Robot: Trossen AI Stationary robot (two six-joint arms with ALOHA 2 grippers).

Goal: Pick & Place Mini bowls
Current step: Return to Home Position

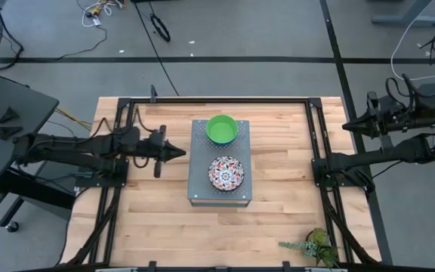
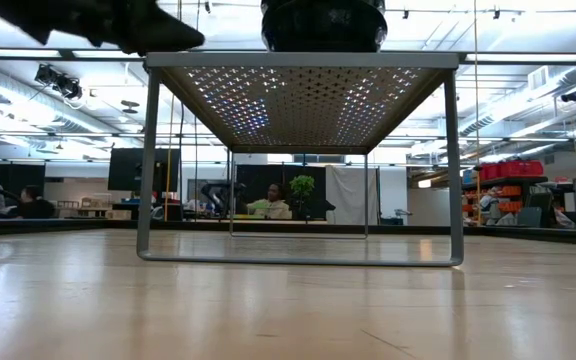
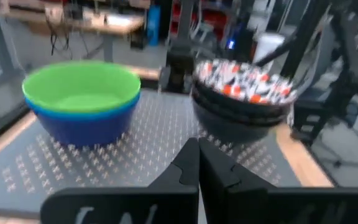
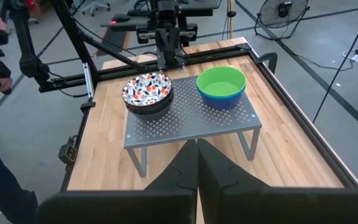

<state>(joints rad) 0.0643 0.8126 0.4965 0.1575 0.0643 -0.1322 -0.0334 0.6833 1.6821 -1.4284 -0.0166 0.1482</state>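
Note:
Two stacks of mini bowls stand on a grey perforated metal stand (image 1: pixel 199 162) at the table's middle. The far stack has a green bowl (image 1: pixel 221 128) nested in a blue one (image 3: pixel 82 121). The near stack has a white floral bowl (image 1: pixel 226 172) on top of dark bowls (image 3: pixel 238 118). My left gripper (image 1: pixel 180 153) is shut, empty, level, just left of the stand. My right gripper (image 4: pixel 197 152) is shut, held high off the table's right edge.
A small green plant (image 1: pixel 314 244) sits at the table's near right corner. A black frame (image 1: pixel 313 136) runs round the table. People sit in the room behind, as the low view shows. Bare wood lies near and right of the stand.

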